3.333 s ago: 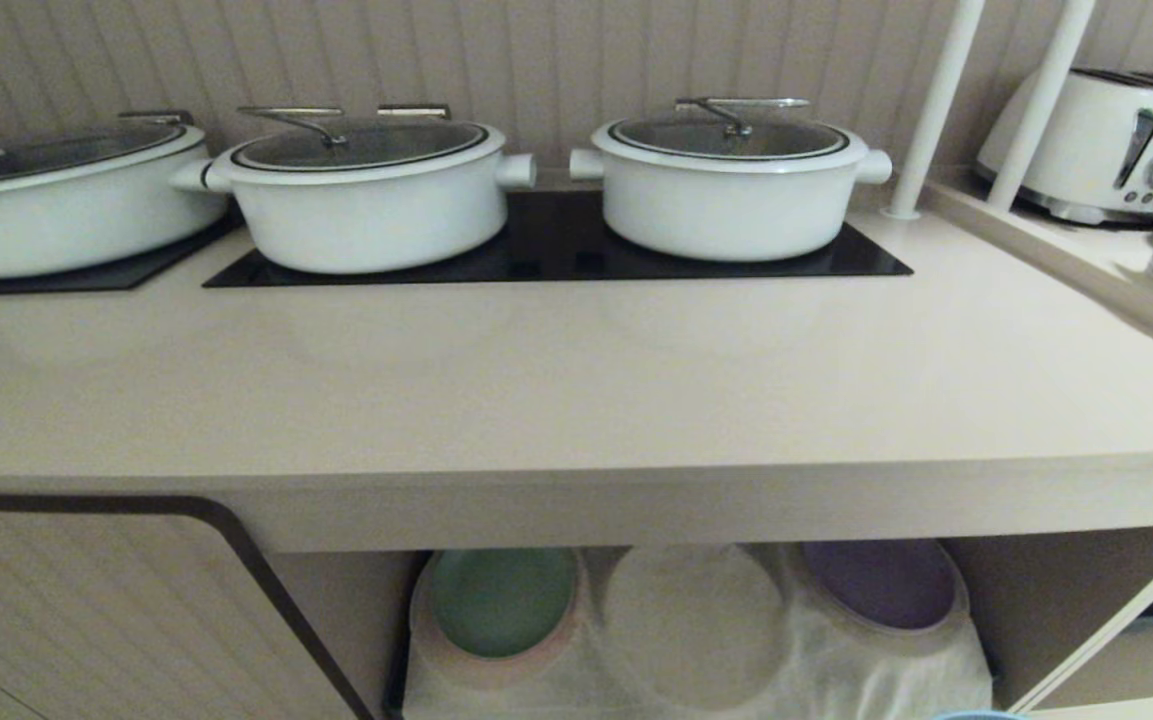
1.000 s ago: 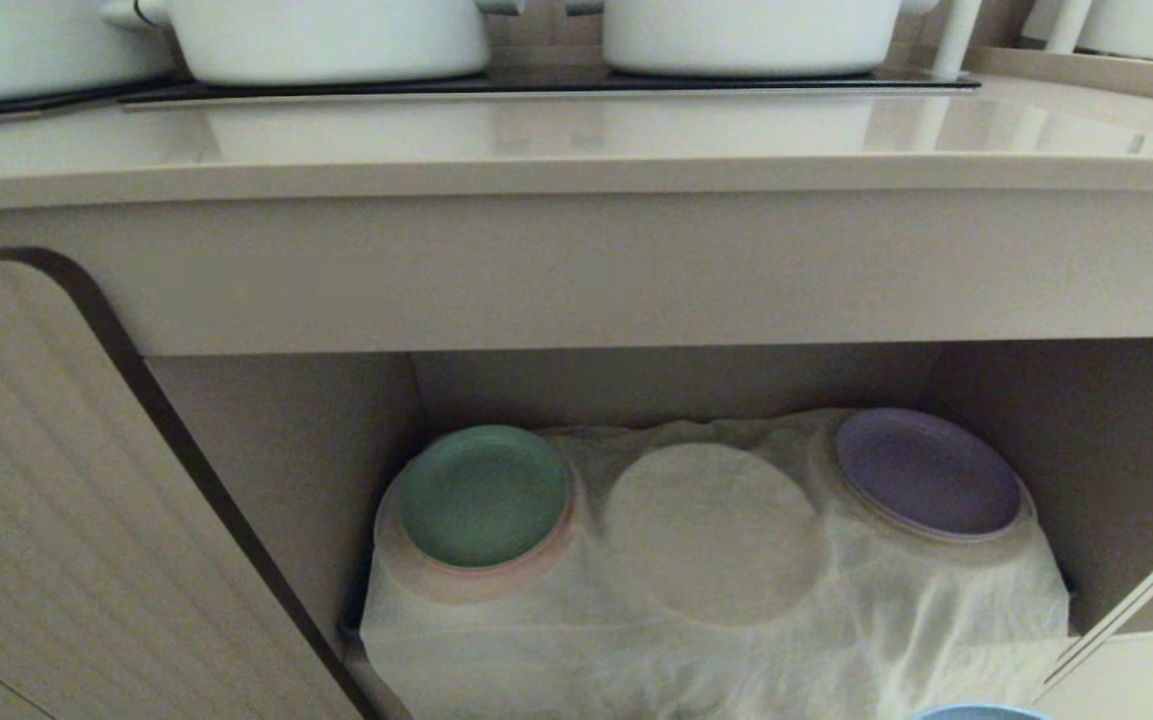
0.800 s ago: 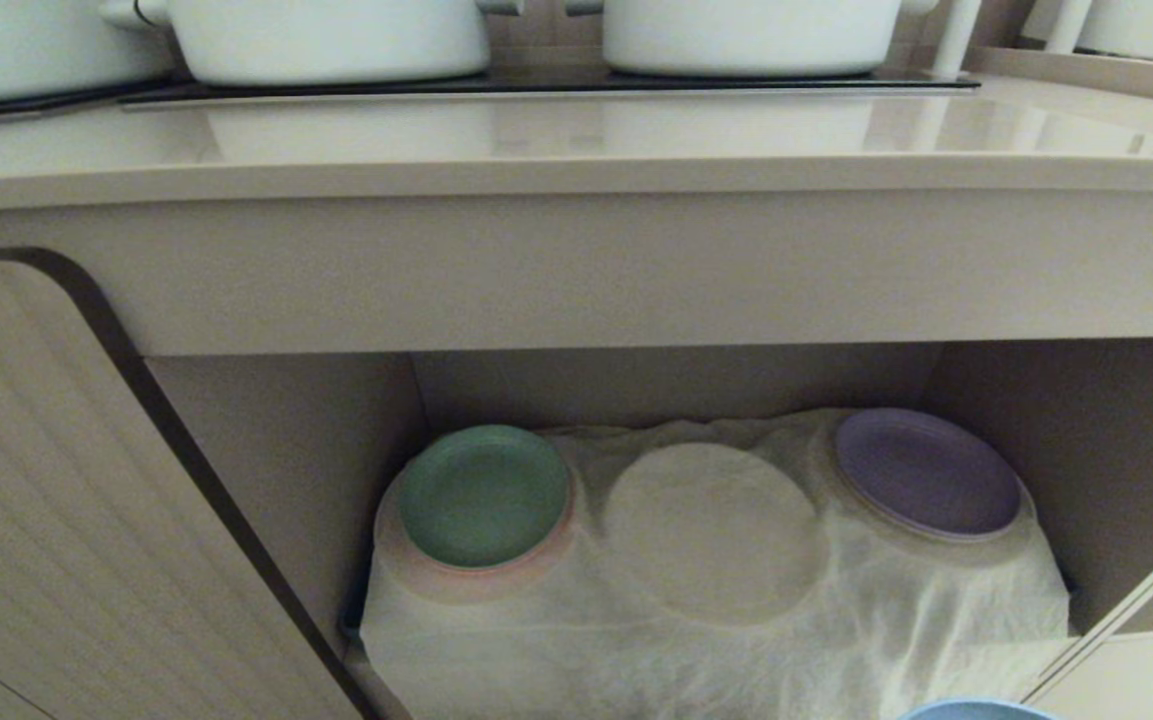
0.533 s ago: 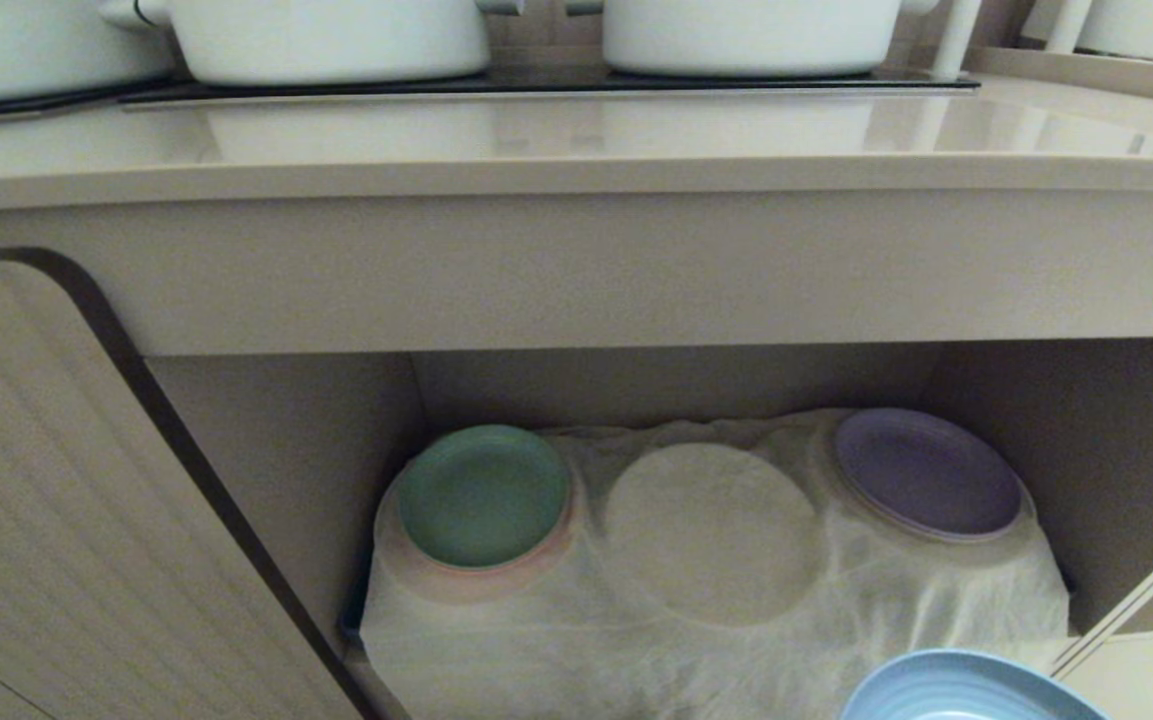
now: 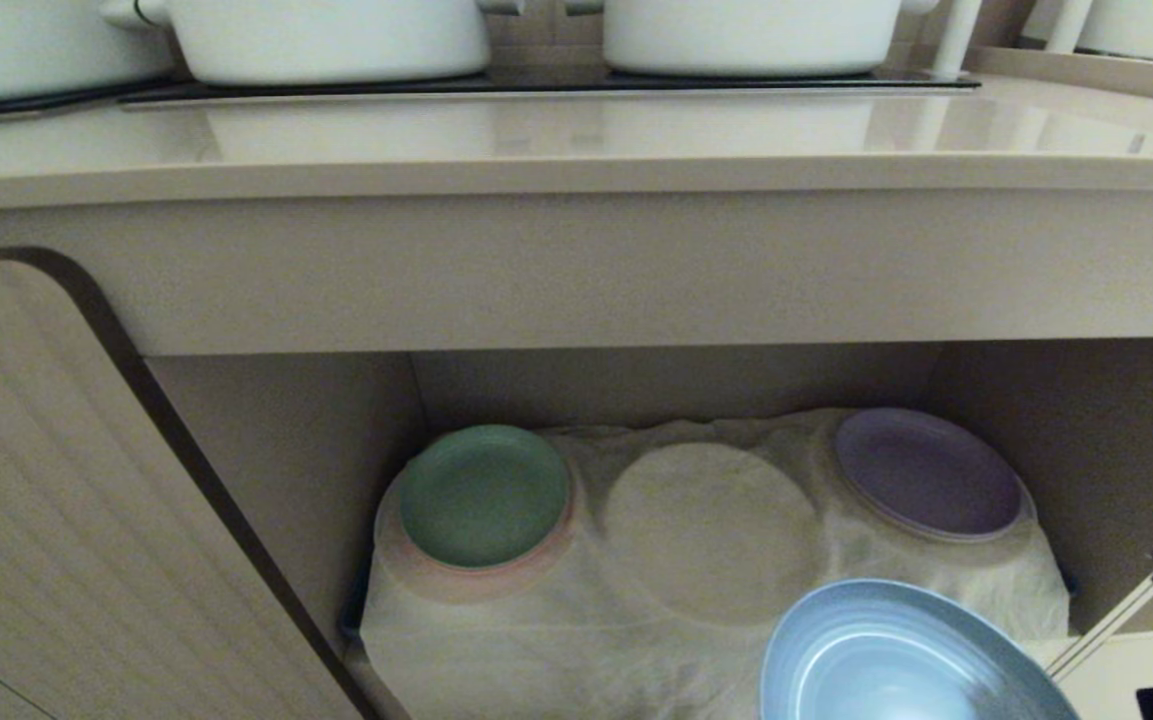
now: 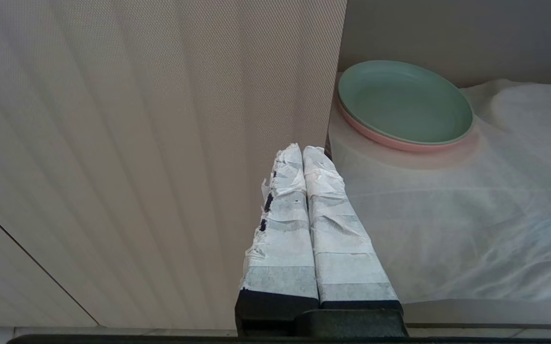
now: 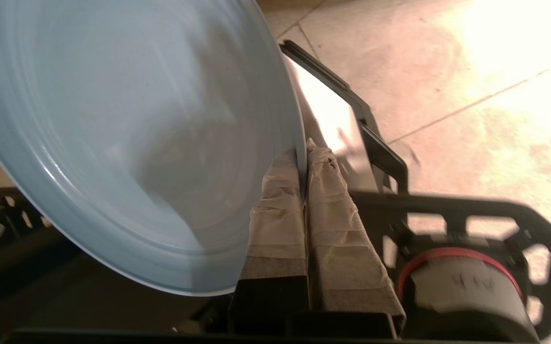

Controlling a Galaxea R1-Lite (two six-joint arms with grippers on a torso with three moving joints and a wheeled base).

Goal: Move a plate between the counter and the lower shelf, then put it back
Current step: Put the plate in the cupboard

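Nearest the camera, the right end effector (image 7: 302, 160) pinches the rim of the light-blue plate (image 5: 896, 660), carried tilted in the air just in front of the lower shelf (image 5: 996, 590); the plate rests on nothing, so the placing looks not yet done; beyond it, the cloth's bare middle mound (image 5: 711, 530) sits between a green plate (image 5: 484, 495) and a purple plate (image 5: 926, 472); the left end effector (image 6: 302, 155), fingers pressed together and empty, hangs beside the shelf; farthest, the counter (image 5: 576, 135) waits for the return.

In the lower shelf (image 5: 986, 400), the cloth spot (image 5: 711, 530) at lower centre lies bare between the green plate (image 5: 484, 495) and purple plate (image 5: 926, 472); the counter (image 5: 576, 260) overhangs above.
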